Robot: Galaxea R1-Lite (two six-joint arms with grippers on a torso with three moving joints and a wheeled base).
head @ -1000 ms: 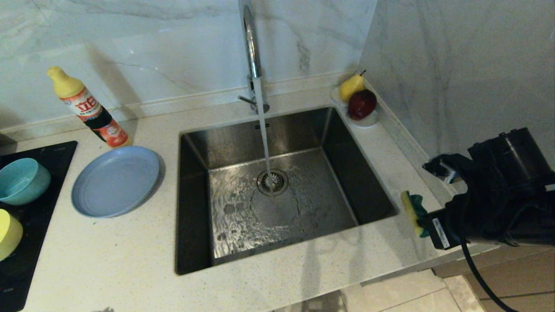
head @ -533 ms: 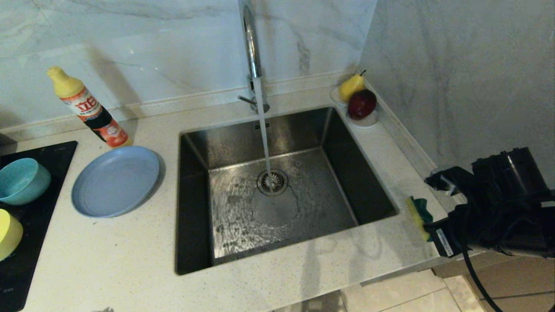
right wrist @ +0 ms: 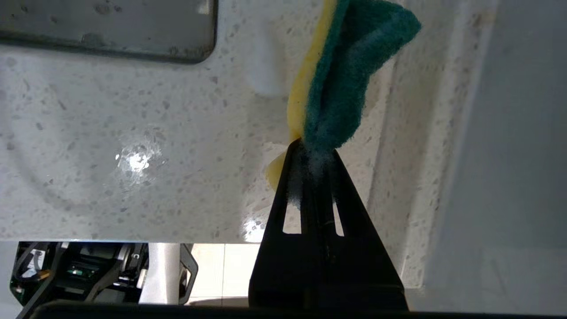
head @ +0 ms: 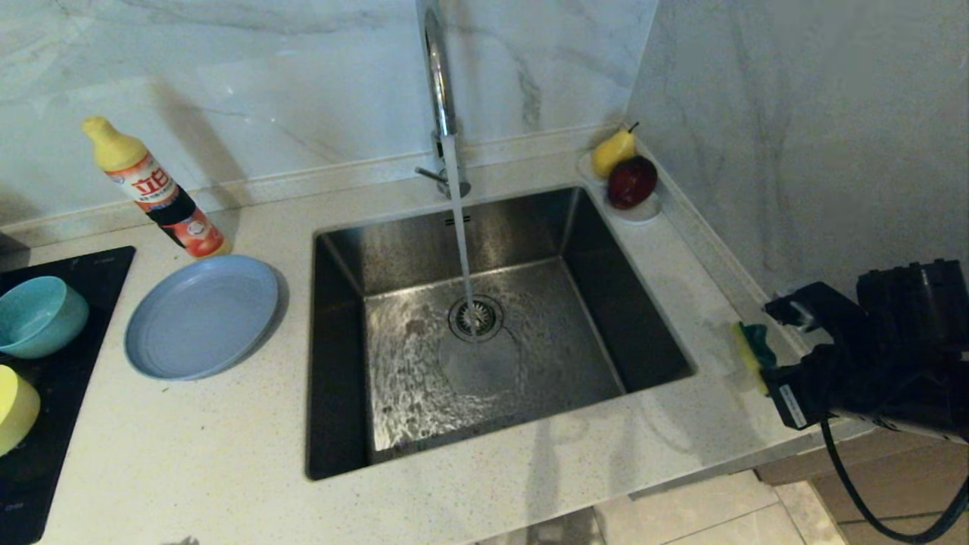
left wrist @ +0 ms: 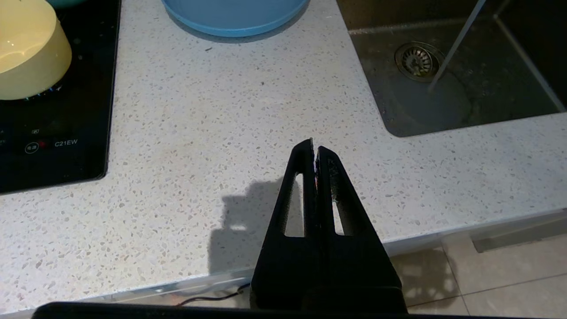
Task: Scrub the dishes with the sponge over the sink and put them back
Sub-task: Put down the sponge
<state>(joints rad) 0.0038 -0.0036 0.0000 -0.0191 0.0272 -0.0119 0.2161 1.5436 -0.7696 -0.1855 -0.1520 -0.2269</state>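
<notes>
Fig.: R gripper point(right wrist: 315, 148), jaws clenched on sponge point(right wrist: 339, 75), over bench R of sink point(head: 344, 356), tap running. L gripper point(left wrist: 315, 150) parked, jaws closed, empty. Plate point(head: 200, 316) & both bowls on L; scrubbing apparently done

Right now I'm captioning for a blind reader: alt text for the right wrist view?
The right gripper, shut, pinches a green-and-yellow sponge above a speckled counter beside the wall, a sink corner beyond.
</notes>
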